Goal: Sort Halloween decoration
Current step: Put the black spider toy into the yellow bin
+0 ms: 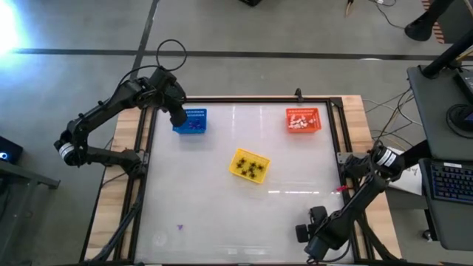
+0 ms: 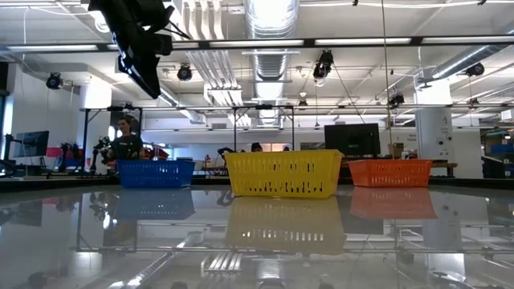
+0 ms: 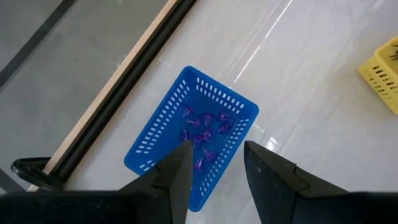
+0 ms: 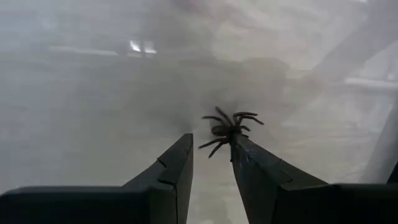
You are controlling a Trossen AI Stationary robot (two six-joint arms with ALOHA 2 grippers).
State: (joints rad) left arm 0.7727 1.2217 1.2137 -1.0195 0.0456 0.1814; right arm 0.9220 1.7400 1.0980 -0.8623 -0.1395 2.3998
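My left gripper [image 1: 177,116] [image 3: 214,165] hangs open above the blue basket [image 1: 194,120] [image 3: 193,140], which holds several purple pieces [image 3: 202,134]. The yellow basket [image 1: 249,165] holds black spiders, and the orange basket [image 1: 304,120] holds white bits. My right gripper [image 1: 304,230] [image 4: 211,140] points down near the table's near right corner, its fingers apart. A black spider [image 4: 227,129] sits just past its fingertips. A loose purple piece [image 1: 179,227] lies on the table at the near left. My right gripper has the black spider's legs [image 4: 231,138] at the tip of one finger [image 4: 244,152]. The spider's body lies beyond the tips, not between them. Whether the finger touches the spider or the spider lies on the table below, I cannot tell.
The three baskets stand apart on the glossy white table, blue [image 2: 155,172] and orange [image 2: 389,172] toward the far edge and yellow [image 2: 283,174] in the middle. A dark frame [image 1: 145,148] borders the table. A person shows in the room beyond.
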